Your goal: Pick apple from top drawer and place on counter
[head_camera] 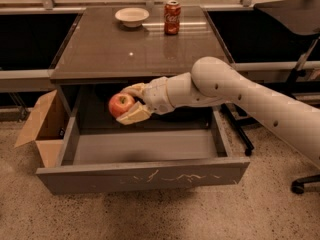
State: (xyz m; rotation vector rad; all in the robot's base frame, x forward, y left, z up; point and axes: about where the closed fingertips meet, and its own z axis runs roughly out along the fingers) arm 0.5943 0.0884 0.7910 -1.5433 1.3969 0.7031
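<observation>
One apple [120,104], red with a yellowish patch, sits in the gripper [131,104]. Jaws are closed on it, with one finger on its far side and the other on its near side. The apple is held in the air over the back-left part of the open top drawer [142,176], clear of the drawer floor and just below the front edge of the bench [135,49]. The white arm [240,91] reaches in from the right, crossing above the drawer's right wall. The drawer is pulled out toward the camera, with pale scratches on its grey front panel. At the far edge of the bench stand a white bowl [132,17] and a red soda can [172,17], upright, near each other but not touching. A brown cardboard box [42,129] with its flaps open stands on the floor just beside the drawer's left wall. A dark chair base [300,184] is on the floor at right.
</observation>
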